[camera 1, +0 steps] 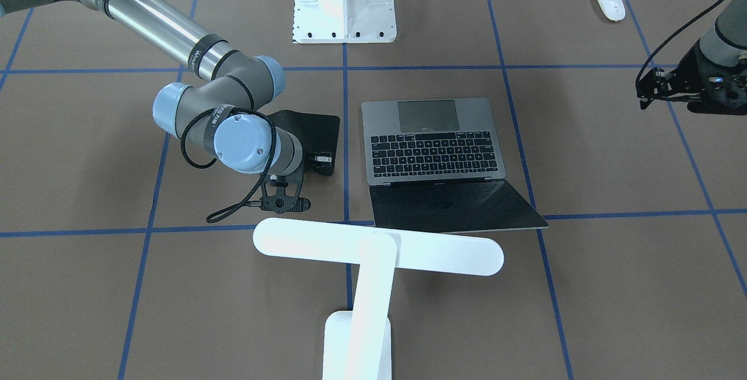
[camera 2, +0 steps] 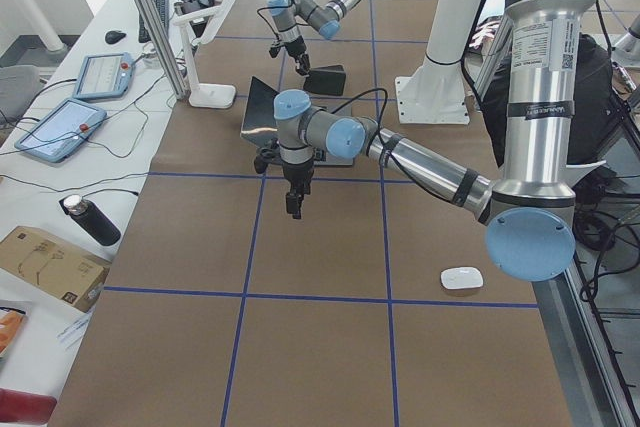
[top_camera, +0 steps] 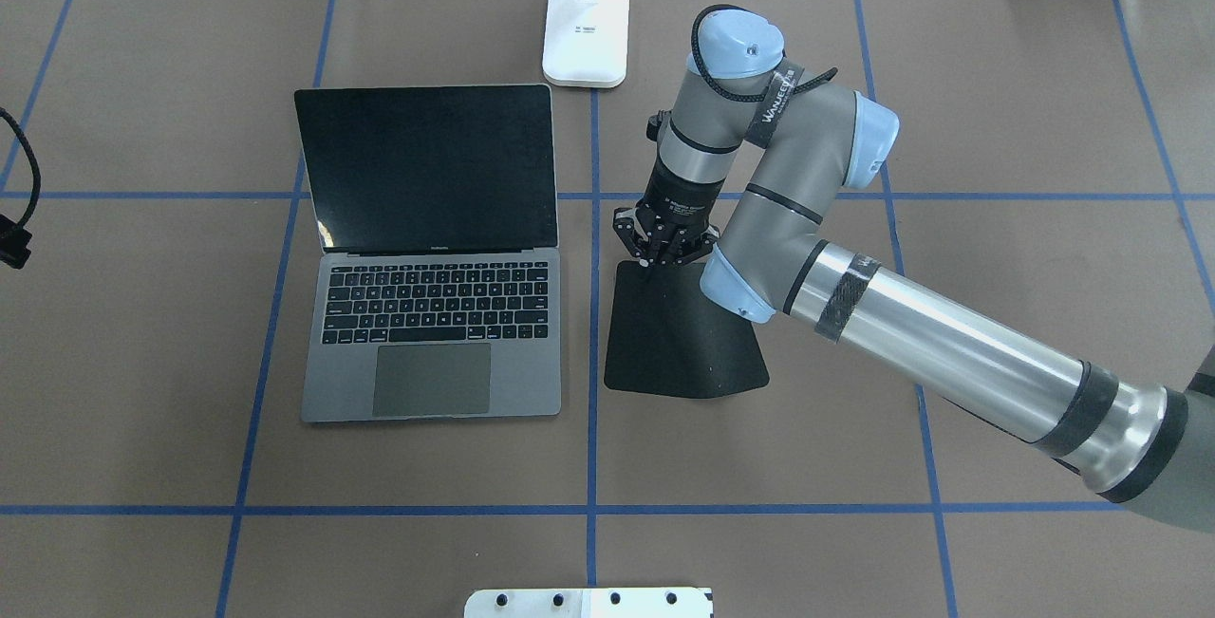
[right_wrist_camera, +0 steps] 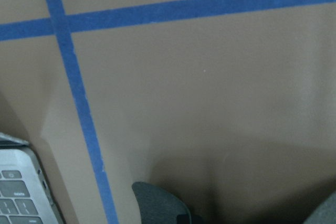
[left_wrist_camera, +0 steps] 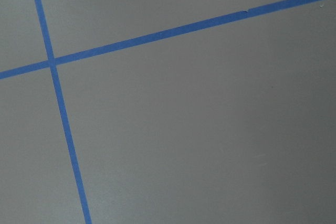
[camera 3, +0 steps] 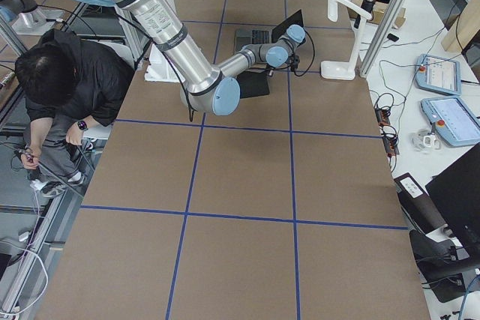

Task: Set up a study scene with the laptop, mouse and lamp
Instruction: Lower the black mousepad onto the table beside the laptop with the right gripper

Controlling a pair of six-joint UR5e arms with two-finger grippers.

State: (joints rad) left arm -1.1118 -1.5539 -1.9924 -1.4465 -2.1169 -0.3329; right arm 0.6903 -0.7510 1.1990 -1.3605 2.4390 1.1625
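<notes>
Right gripper (top_camera: 655,257) is pinching shut on the far edge of the black mat (top_camera: 679,343). The open laptop (top_camera: 432,333) is sitting at its 9 o'clock, with the lamp (top_camera: 586,39) at the laptop's 1 o'clock. Left gripper (camera 1: 645,89) is hovering, can't tell how open.

Bright, even light falls from overhead. The lamp (camera 1: 373,251) head burns out to plain white, and the laptop (top_camera: 424,167) screen carries 1 small glint. Shadows on the table (camera 1: 613,286) are soft. The black mat (top_camera: 683,343) shows no detail. The right wrist view is blurred and dim along its near edge. Both side views bow at the edges.
</notes>
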